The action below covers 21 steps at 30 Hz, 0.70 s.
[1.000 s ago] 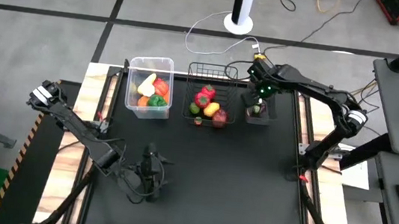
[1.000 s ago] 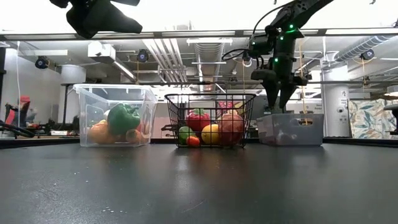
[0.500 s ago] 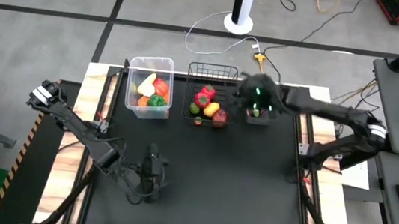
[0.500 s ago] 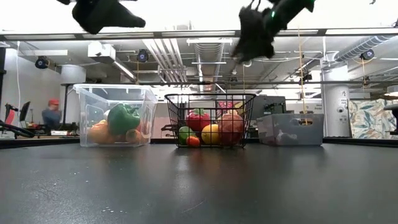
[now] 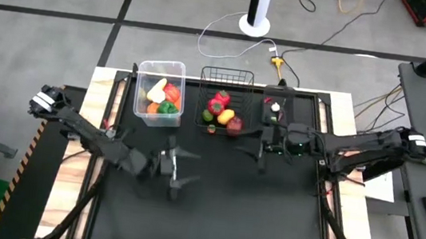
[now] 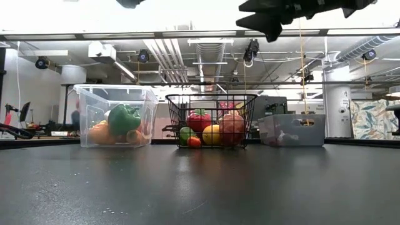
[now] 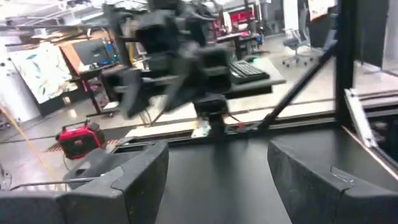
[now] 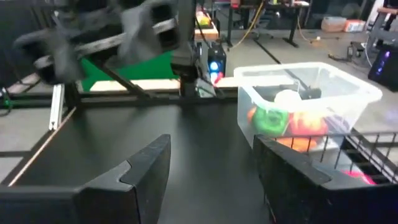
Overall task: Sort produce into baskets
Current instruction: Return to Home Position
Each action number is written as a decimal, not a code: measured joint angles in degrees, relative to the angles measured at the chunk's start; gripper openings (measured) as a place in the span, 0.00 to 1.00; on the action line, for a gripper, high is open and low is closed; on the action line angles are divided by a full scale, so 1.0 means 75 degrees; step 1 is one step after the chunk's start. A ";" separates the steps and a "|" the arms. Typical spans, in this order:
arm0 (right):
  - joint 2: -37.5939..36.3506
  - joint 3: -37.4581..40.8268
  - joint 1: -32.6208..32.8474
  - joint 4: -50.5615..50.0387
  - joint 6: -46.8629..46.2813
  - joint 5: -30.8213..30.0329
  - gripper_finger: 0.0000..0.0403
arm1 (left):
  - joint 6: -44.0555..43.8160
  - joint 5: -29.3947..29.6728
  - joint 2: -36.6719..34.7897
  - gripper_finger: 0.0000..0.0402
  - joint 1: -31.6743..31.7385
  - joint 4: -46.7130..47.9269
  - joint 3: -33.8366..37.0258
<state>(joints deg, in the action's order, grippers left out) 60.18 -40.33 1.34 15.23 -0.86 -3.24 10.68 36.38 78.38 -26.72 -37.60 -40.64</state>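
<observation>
The produce lies in three baskets along the far edge. The clear tub [image 5: 160, 93] holds green, red, orange and pale pieces. A red pepper [image 5: 217, 102] and other fruit sit in the black wire basket [image 5: 227, 76]. The dark bin [image 5: 275, 113] holds a white piece. My left gripper [image 5: 183, 169] hovers open over the table's near left middle, pointing level. My right gripper [image 5: 260, 146] hovers open in front of the dark bin, pointing level toward the left. Neither has anything between its fingers [image 7: 118, 186] [image 8: 137, 174].
The black tabletop [image 5: 266, 214] lies bare in front of the baskets. The two grippers face each other across the middle; each wrist view shows the other arm [image 7: 174, 50] [image 8: 106, 31] ahead. Wooden side rails [image 5: 82, 177] flank the mat.
My right gripper has come off the dark bin, swung toward the table's near edge and middle, and tipped from pointing down to level. My left gripper has shifted toward the right, risen a little and turned level. The produce has stayed in the baskets.
</observation>
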 joint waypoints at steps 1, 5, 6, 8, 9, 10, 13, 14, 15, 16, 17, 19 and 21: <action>-0.0060 0.0072 0.0000 -0.0040 0.0003 0.0002 0.54 | -0.0027 -0.0185 -0.0137 0.64 0.0209 -0.0065 0.0154; -0.0502 0.0282 0.0006 0.0016 0.0056 0.0008 0.54 | -0.0415 -0.0359 -0.0912 0.64 0.0762 -0.0079 0.0970; -0.0630 0.0346 0.0009 0.0019 0.0073 0.0008 0.54 | -0.0458 -0.0381 -0.1166 0.64 0.0803 -0.0083 0.1226; -0.0914 0.0517 0.0020 0.0007 0.0118 0.0006 0.54 | -0.0481 -0.0400 -0.1695 0.64 0.0873 -0.0319 0.1727; -0.1057 0.0597 0.0020 -0.0017 0.0140 0.0007 0.54 | -0.0472 -0.0418 -0.1986 0.64 0.0904 -0.0521 0.1974; -0.1190 0.0671 0.0020 0.0004 0.0190 0.0008 0.54 | -0.0437 -0.0409 -0.2327 0.64 0.0928 -0.0601 0.2218; -0.1589 0.0953 0.0021 0.0046 0.0287 0.0018 0.54 | -0.0348 -0.0379 -0.3378 0.64 0.0932 -0.0641 0.2829; -0.1681 0.1048 0.0023 0.0105 0.0295 0.0028 0.54 | -0.0316 -0.0379 -0.3766 0.64 0.0921 -0.0626 0.3026; -0.1794 0.1158 0.0023 0.0142 0.0296 0.0028 0.54 | -0.0308 -0.0381 -0.4118 0.64 0.0917 -0.0597 0.3184; -0.1913 0.1284 0.0023 0.0147 0.0300 0.0028 0.54 | -0.0304 -0.0379 -0.4487 0.64 0.0916 -0.0518 0.3336; -0.2021 0.1378 0.0023 0.0203 0.0305 0.0028 0.54 | -0.0294 -0.0366 -0.4875 0.64 0.0914 -0.0316 0.3480; -0.2324 0.1527 0.0022 0.0319 0.0322 0.0028 0.54 | -0.0289 -0.0300 -0.5610 0.64 0.0914 0.0333 0.3655; -0.2650 0.1656 0.0020 0.0306 0.0363 0.0028 0.54 | -0.0324 -0.0105 -0.6292 0.64 0.0914 0.1073 0.3675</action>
<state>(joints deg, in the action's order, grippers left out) 40.30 -27.91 1.50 17.52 1.86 -3.03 8.25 35.60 31.19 -19.86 -29.55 -13.08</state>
